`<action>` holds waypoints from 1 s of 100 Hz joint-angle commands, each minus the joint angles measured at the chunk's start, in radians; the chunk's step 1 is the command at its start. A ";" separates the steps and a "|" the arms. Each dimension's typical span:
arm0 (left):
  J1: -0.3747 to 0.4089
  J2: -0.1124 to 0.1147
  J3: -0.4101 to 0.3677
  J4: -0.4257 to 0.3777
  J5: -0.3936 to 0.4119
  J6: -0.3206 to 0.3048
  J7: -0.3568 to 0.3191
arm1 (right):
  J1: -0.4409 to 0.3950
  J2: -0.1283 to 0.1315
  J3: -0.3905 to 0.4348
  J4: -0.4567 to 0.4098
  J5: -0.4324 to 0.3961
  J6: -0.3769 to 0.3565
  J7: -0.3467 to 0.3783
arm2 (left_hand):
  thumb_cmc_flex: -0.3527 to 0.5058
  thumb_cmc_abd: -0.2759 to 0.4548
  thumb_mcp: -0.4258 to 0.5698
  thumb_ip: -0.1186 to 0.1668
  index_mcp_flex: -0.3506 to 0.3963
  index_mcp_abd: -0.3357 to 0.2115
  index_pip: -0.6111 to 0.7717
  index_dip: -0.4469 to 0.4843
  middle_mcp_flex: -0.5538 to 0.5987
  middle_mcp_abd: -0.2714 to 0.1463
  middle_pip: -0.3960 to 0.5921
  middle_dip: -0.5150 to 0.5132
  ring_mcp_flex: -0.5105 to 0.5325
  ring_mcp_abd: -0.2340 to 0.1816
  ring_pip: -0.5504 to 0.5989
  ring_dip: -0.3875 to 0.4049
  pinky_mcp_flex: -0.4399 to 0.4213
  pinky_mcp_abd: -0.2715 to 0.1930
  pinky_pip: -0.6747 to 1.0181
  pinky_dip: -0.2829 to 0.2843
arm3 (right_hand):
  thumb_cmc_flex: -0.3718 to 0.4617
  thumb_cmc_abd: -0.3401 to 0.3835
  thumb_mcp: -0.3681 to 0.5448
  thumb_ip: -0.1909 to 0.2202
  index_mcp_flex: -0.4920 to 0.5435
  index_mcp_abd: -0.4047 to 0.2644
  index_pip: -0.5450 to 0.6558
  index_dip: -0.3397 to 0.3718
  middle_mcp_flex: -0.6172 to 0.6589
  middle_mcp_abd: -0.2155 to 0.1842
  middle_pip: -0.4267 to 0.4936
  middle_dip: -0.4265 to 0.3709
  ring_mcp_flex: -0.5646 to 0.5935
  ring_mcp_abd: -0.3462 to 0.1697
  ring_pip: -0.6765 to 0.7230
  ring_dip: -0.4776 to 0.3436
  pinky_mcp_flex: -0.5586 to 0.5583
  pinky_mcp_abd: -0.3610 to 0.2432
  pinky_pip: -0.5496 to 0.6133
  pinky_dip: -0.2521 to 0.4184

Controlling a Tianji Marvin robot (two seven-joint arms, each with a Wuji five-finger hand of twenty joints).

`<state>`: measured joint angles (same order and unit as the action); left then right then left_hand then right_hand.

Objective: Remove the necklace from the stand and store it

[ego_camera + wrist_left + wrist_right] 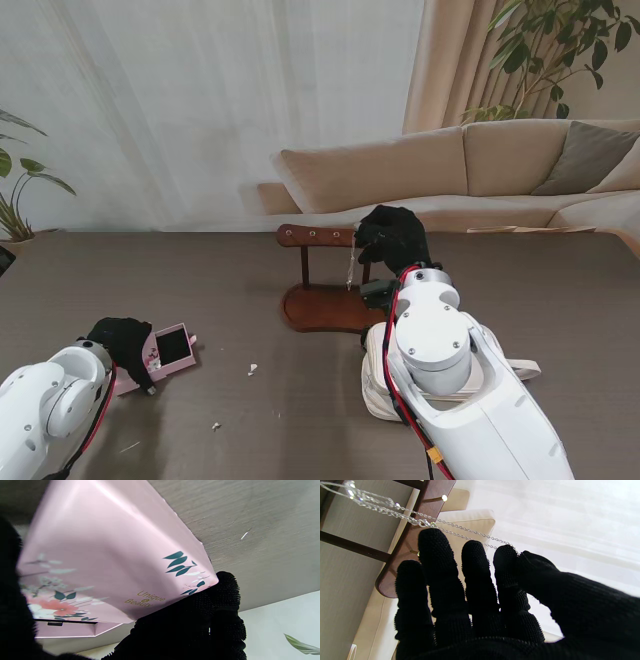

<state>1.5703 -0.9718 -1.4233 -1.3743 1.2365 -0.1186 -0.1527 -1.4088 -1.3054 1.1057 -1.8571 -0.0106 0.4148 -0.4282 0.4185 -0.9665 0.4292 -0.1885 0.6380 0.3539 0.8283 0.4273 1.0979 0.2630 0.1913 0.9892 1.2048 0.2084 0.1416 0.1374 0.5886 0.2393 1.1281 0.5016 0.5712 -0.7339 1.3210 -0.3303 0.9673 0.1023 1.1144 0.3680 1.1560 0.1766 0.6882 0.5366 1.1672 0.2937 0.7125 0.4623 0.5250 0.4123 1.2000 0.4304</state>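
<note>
A dark wooden necklace stand (322, 305) sits mid-table, its crossbar (312, 236) on two thin posts. My right hand (392, 238) is at the crossbar's right end. In the right wrist view, the thin silver necklace (460, 530) runs taut from the bar's pegs (444, 497) to my right hand (475, 592), pinched between thumb and forefinger. A length of chain (350, 268) hangs beside one post. At the near left, my left hand (125, 340) grips an open pink jewellery box (172, 349). Its flowered lid (105, 562) fills the left wrist view, with my fingers (222, 597) at its corner.
A white bag-like object (376, 378) lies on the table under my right forearm. Two small white scraps (252, 369) (215, 426) lie between the box and the stand. A beige sofa (480, 170) and potted plants stand beyond the table's far edge.
</note>
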 commanded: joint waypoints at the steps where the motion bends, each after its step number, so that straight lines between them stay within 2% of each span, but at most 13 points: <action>1: 0.034 -0.013 0.009 0.033 0.010 -0.017 -0.024 | -0.008 -0.006 -0.004 -0.004 0.004 -0.004 0.011 | 0.542 0.118 0.496 -0.015 0.177 -0.224 0.626 0.033 0.156 -0.142 0.143 0.046 0.119 -0.172 0.132 0.020 0.049 0.022 0.041 0.001 | 0.023 -0.008 0.029 -0.013 0.012 -0.010 -0.002 0.003 0.016 0.015 -0.008 0.018 0.047 -0.005 0.009 0.011 0.009 -0.001 0.039 0.002; 19: 0.041 -0.016 -0.017 0.020 0.009 -0.057 0.029 | -0.008 -0.007 -0.006 -0.003 0.006 -0.005 0.010 | 0.539 0.081 0.539 -0.009 0.194 -0.198 0.632 0.029 0.180 -0.133 0.149 0.048 0.124 -0.160 0.157 0.030 0.085 0.049 0.038 0.005 | 0.023 -0.008 0.029 -0.012 0.012 -0.010 -0.002 0.003 0.016 0.015 -0.008 0.018 0.047 -0.005 0.008 0.011 0.009 -0.001 0.039 0.002; 35: 0.041 -0.021 -0.035 -0.018 -0.011 -0.085 0.023 | -0.005 -0.008 -0.010 -0.005 0.008 -0.004 0.010 | 0.538 0.079 0.556 -0.003 0.183 -0.177 0.643 0.036 0.177 -0.127 0.157 0.064 0.122 -0.155 0.169 0.030 0.080 0.057 0.041 0.013 | 0.024 -0.009 0.029 -0.012 0.012 -0.009 -0.003 0.003 0.017 0.015 -0.008 0.018 0.047 -0.005 0.008 0.010 0.009 -0.001 0.040 0.002; 63: -0.012 -0.025 -0.014 -0.084 -0.084 -0.150 -0.061 | -0.002 -0.010 -0.022 -0.020 0.011 0.003 0.009 | 0.538 0.087 0.560 0.000 0.173 -0.169 0.646 0.038 0.169 -0.122 0.162 0.078 0.117 -0.152 0.171 0.023 0.064 0.055 0.051 0.026 | 0.024 -0.008 0.028 -0.012 0.012 -0.009 -0.003 0.003 0.016 0.015 -0.008 0.019 0.047 -0.007 0.008 0.010 0.009 0.000 0.039 0.002; 100: -0.121 -0.025 0.083 -0.147 -0.170 -0.211 -0.157 | -0.011 -0.009 -0.050 -0.043 0.016 -0.005 0.018 | 0.538 0.099 0.555 0.003 0.160 -0.166 0.649 0.044 0.161 -0.116 0.162 0.088 0.112 -0.150 0.170 0.014 0.052 0.056 0.056 0.037 | 0.022 -0.008 0.028 -0.012 0.013 -0.009 -0.003 0.003 0.017 0.014 -0.008 0.018 0.047 -0.008 0.008 0.010 0.009 -0.001 0.039 0.002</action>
<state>1.4702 -0.9864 -1.3512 -1.4876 1.0768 -0.3193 -0.2886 -1.4100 -1.3084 1.0651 -1.8866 0.0031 0.4155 -0.4283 0.4183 -1.0009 0.4292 -0.1823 0.6729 0.3466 0.8284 0.4094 1.1339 0.2611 0.1832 0.9780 1.2168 0.2168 0.1791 0.1374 0.6328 0.2742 1.1241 0.5053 0.5712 -0.7339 1.3210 -0.3303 0.9673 0.1025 1.1143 0.3680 1.1561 0.1771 0.6882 0.5367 1.1672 0.2937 0.7125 0.4624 0.5250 0.4123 1.2000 0.4304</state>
